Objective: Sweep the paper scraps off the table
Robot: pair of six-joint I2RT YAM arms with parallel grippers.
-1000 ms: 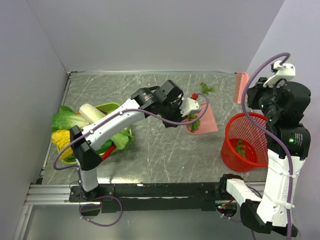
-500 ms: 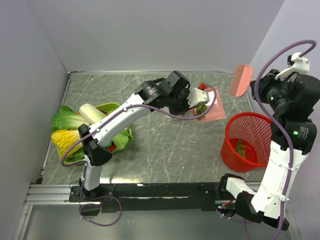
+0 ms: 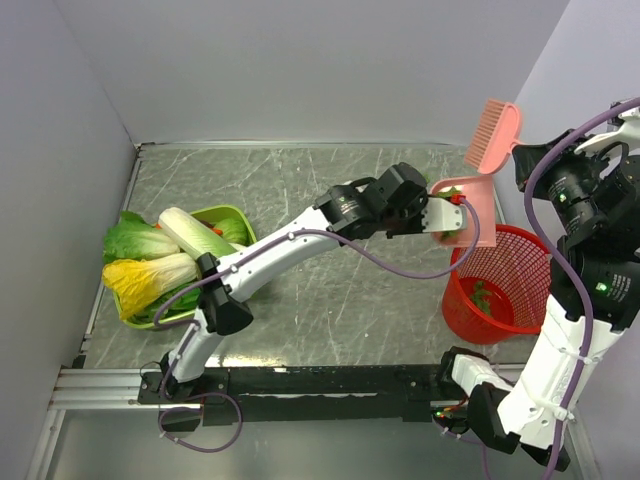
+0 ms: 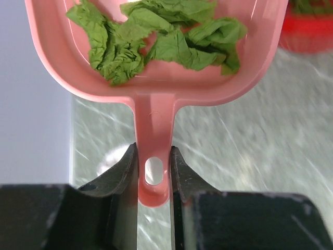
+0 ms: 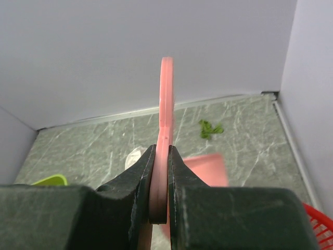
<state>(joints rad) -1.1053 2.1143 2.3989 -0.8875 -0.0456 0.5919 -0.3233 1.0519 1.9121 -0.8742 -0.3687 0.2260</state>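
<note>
Grey walls are enclosing the dark-grey marble-patterned tabletop (image 3: 330, 290). From above, the left gripper (image 3: 441, 216) is holding a pink plastic dustpan (image 3: 472, 200) raised beside a red mesh basket (image 3: 500, 290). In the left wrist view, its fingers (image 4: 120, 174) are clamping the handle, with crinkled green paper scraps (image 4: 156, 39) lying in the pan. In the right wrist view, the right gripper (image 5: 160, 156) is pinching a flat pink brush (image 5: 166, 94) upright, and a stray green scrap (image 5: 209, 128) is lying on the tabletop beyond.

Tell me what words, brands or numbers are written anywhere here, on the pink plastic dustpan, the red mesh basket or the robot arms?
None can be read in any view.
The pink plastic dustpan, the pink plastic brush and the red mesh basket show no print.
The only marks are a small green one on each arm and tiny pale print beside it, too small to read.
</note>
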